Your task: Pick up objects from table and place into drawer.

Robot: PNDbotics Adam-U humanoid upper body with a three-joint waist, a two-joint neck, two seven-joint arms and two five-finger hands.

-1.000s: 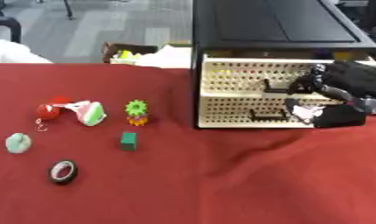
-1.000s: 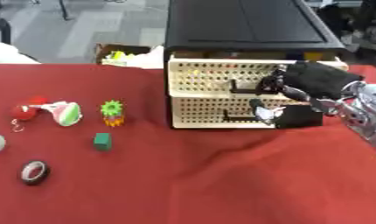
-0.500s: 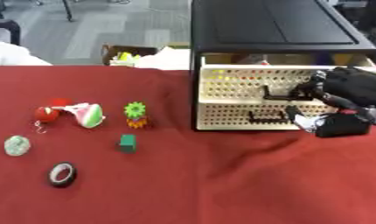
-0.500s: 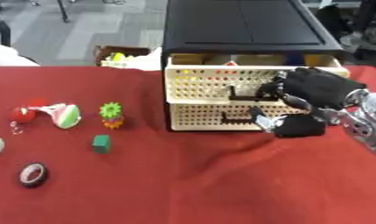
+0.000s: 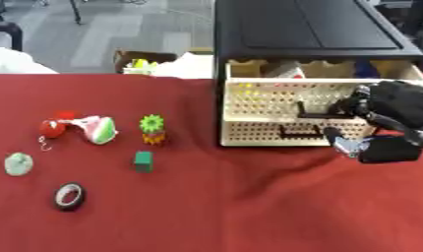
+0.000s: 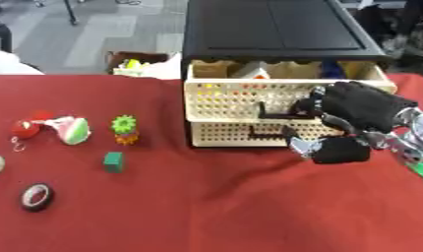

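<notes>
A black cabinet at the back right holds two cream perforated drawers. The upper drawer is pulled partly out, and several items show inside along its back. My right hand is at the front of that drawer, fingers curled round its dark handle, thumb hanging below. On the red cloth at the left lie a red ball with a hook, a watermelon-slice toy, a green gear-like flower, a green cube, a pale green round piece and a black tape roll. My left hand is out of sight.
The lower drawer is closed. Behind the table's far edge stands a cardboard box with yellow-green things and a white sheet. A small green thing shows at the right edge beside my forearm.
The upper drawer has slid out toward me with my right hand on its handle, and its inside now shows. The things on the cloth have not moved.
</notes>
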